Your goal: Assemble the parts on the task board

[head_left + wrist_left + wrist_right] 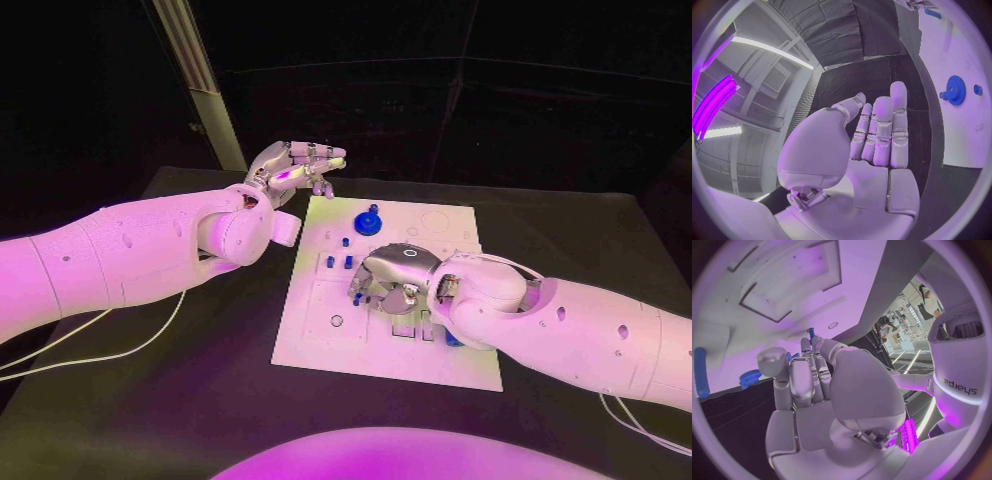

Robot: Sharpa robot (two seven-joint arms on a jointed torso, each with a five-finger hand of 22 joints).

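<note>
The white task board lies in the middle of the black table. A blue gear sits near its far edge, with small blue pegs a little nearer. My right hand hangs over the board's middle, fingers pointing down at a small blue part. It pinches that part. My left hand is raised beyond the board's far left corner, fingers straight and holding nothing.
A blue piece lies on the board under my right wrist. A blue cylinder lies on the board. A pale post rises behind the table's far left. Bare black table surrounds the board.
</note>
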